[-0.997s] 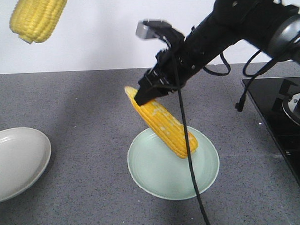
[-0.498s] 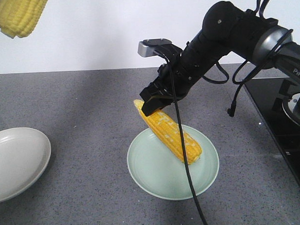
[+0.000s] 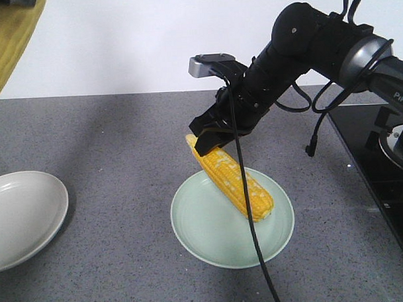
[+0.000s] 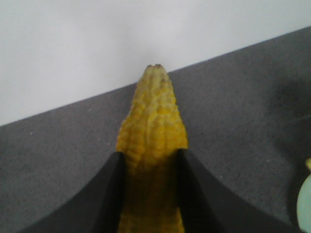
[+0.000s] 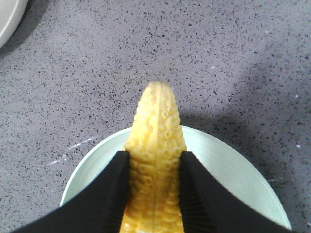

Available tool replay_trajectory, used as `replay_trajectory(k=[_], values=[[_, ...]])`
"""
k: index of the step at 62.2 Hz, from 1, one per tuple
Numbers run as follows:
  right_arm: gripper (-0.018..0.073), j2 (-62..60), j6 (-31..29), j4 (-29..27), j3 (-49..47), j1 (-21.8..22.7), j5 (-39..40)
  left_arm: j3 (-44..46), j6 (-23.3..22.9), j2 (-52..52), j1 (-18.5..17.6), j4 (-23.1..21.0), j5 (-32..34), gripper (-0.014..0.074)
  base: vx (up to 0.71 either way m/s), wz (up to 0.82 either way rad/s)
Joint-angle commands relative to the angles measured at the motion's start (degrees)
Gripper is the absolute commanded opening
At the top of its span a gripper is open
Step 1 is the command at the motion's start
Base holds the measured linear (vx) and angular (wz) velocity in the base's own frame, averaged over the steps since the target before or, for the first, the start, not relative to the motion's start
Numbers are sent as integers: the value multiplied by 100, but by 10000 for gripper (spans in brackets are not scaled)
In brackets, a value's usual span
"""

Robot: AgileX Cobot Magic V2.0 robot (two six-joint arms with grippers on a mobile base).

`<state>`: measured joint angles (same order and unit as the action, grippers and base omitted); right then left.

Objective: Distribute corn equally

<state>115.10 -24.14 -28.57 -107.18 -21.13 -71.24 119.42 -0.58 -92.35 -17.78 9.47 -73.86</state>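
My right gripper is shut on one corn near its pointed upper end. The cob slants down over the pale green plate, and I cannot tell whether its thick lower end touches the plate. In the right wrist view the corn sits tight between the black fingers of that gripper, above the green plate. My left gripper is shut on a second corn, held high above the counter. The front view shows that corn blurred at the top left corner.
A white plate lies at the counter's left edge with nothing on it. A black stove top takes up the right side. A cable hangs from the right arm across the green plate. A white wall stands behind the grey counter.
The right gripper carried its corn down and slightly right over the green plate. The left gripper's corn shifted left and down, now partly out of the front view.
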Motion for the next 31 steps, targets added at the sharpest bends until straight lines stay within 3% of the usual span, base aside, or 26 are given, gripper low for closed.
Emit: replay_trajectory(k=[1,15,31], values=[[207,-342,79,-124,-130,7,-274,-255,-70,351,148,76,209,-6,0,0],[402,-342,254,-4,-130,7,-274,-753,-258,382,430,76,209,-6,0,0],[424,-342,336,256,-130,-198,-274,-1348,-372,388,614,75,209,-6,0,0]])
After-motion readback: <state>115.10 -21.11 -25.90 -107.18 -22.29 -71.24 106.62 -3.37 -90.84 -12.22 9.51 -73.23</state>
